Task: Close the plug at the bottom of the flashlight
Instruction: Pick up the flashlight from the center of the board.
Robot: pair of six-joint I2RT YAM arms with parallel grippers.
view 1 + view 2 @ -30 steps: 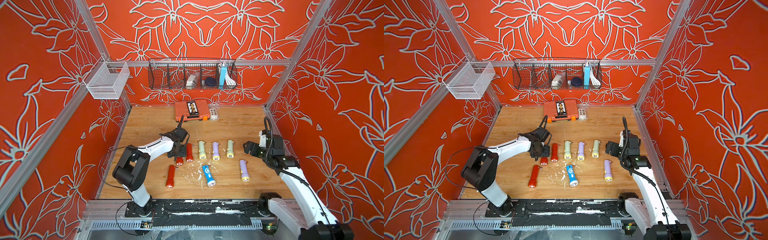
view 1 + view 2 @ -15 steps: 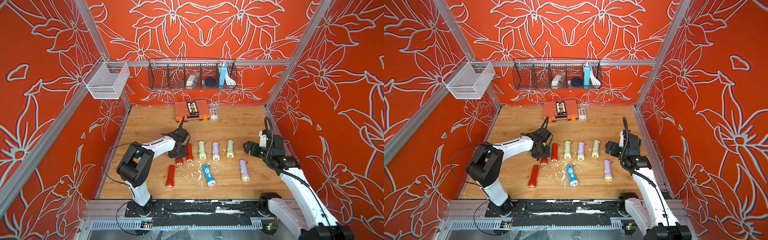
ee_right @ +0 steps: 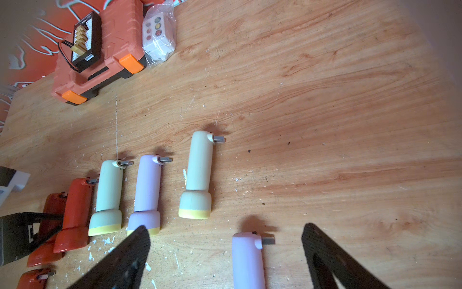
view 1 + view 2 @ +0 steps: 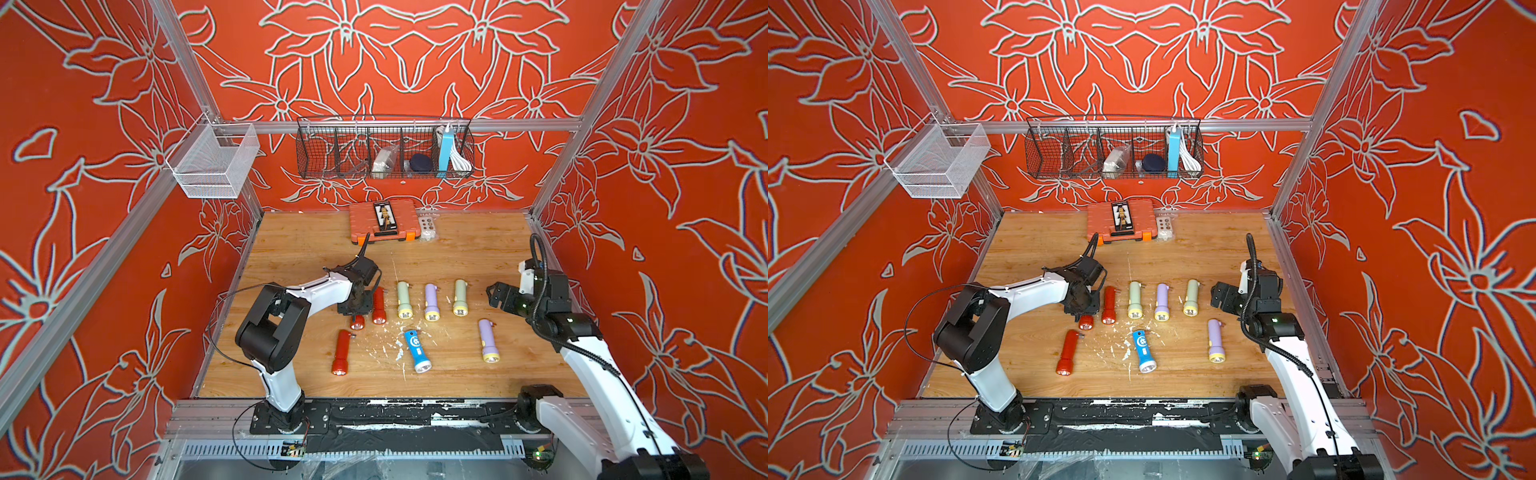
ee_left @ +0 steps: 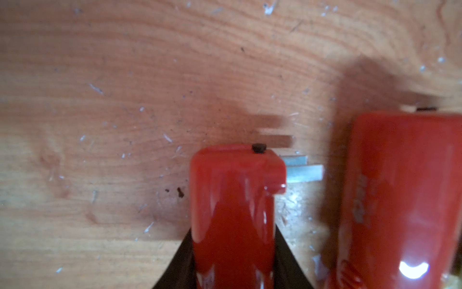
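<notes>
A: Left gripper (image 5: 233, 252)?
B: Clamped on the red flashlight (image 5: 232, 200), just beside another red one (image 5: 400, 200), left of the pastel row (image 4: 432, 297); its plug (image 5: 303, 172) stuck out sideways.
A: Right gripper (image 3: 226, 231)?
B: Spread wide, well apart.

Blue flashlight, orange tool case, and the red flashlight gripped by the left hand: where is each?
blue flashlight (image 4: 417, 350): in a top view, middle of its body.
orange tool case (image 4: 362, 220): in a top view, bare part of its lid.
held red flashlight (image 5: 232, 212): left wrist view, glossy body behind the plug end.

Both top views, high above the front edge, share the whole tabletop (image 4: 478, 249). Wrist views face down, the left nearest.
</notes>
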